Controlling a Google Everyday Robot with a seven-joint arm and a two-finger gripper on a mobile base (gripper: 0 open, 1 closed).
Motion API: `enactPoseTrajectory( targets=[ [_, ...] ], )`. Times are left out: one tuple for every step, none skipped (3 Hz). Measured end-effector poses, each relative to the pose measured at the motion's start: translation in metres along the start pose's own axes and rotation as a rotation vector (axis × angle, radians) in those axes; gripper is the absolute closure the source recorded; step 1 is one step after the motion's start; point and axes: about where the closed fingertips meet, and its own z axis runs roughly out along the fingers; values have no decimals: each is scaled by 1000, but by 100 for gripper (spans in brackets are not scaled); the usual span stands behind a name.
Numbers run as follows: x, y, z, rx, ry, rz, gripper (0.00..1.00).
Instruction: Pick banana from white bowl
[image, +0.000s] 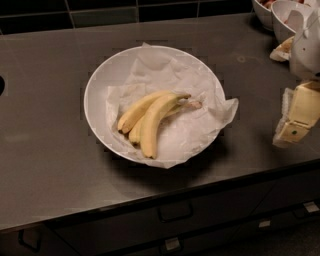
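Note:
The banana (150, 116), a small bunch of pale yellow curved bananas joined at a brownish stem, lies on crumpled white paper inside the wide, shallow white bowl (97, 85) in the middle of the dark counter. My gripper (296, 117) is at the right edge of the view, well to the right of the bowl and apart from it, pale yellow with a white arm housing above it. It holds nothing that I can see.
Smaller, deeper white bowls (282, 15) stand at the back right corner of the counter. A dark tiled wall (100, 12) runs along the back. The counter's front edge (150, 197) has drawers with handles below it.

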Motion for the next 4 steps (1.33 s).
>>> enactPoseTrajectory(
  targets=[
    [0,0,0,0,0,0,0],
    [-20,0,1,-11,7,-116,0],
    [-59,3,5,-39,3,-327,0],
    [-98,3,17,-61,-37,-501,0]
  ],
)
